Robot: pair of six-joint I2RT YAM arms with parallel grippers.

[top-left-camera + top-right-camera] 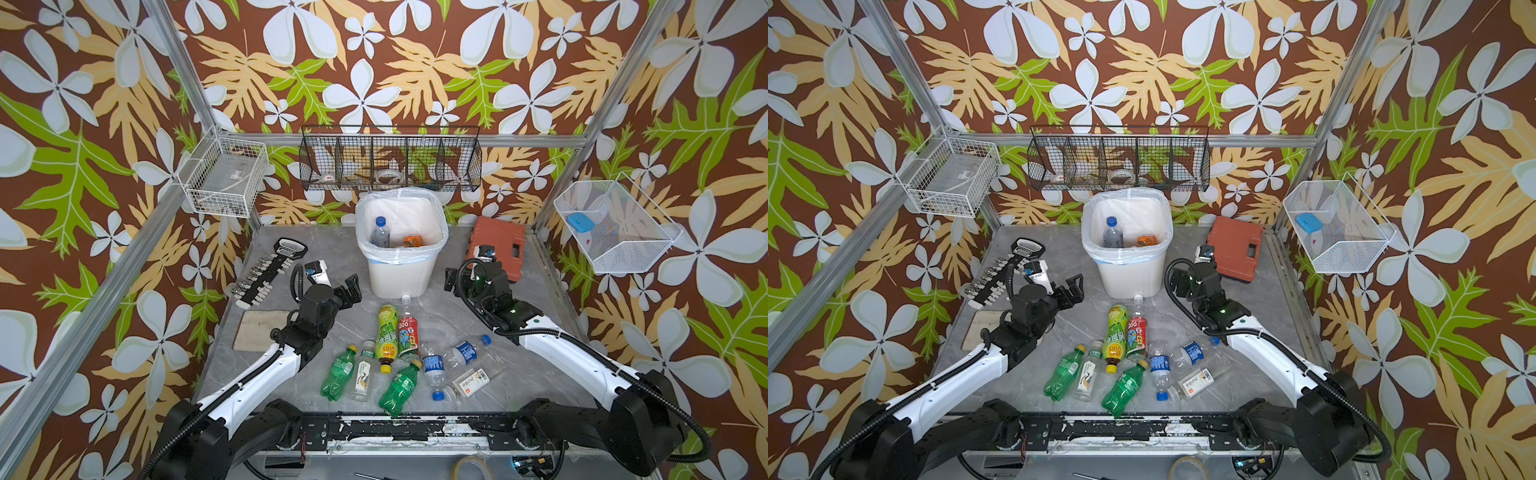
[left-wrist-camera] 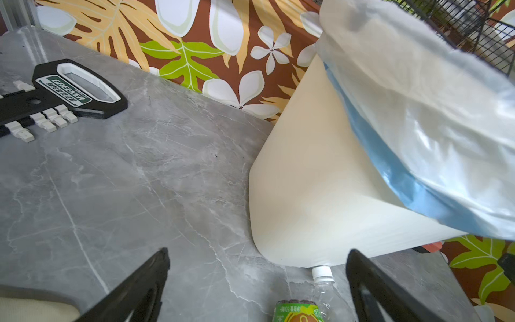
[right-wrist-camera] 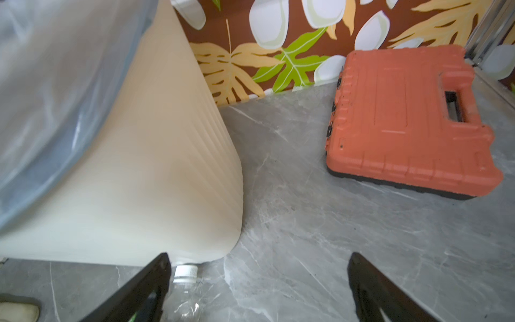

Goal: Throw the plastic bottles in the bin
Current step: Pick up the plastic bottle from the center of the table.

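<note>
With most plastic bottles (image 1: 386,336) lying clustered on the worktop (image 1: 332,257) before the bin (image 1: 401,274) and two inside it, the left claw (image 1: 351,291) and right claw (image 1: 452,279) hover spread and empty flanking it, seemingly ready to fetch another.

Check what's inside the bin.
Inside the bin: a clear blue-capped bottle and an orange-labelled item. The near wall and the bag liner hide the rest of the bottom.
</note>
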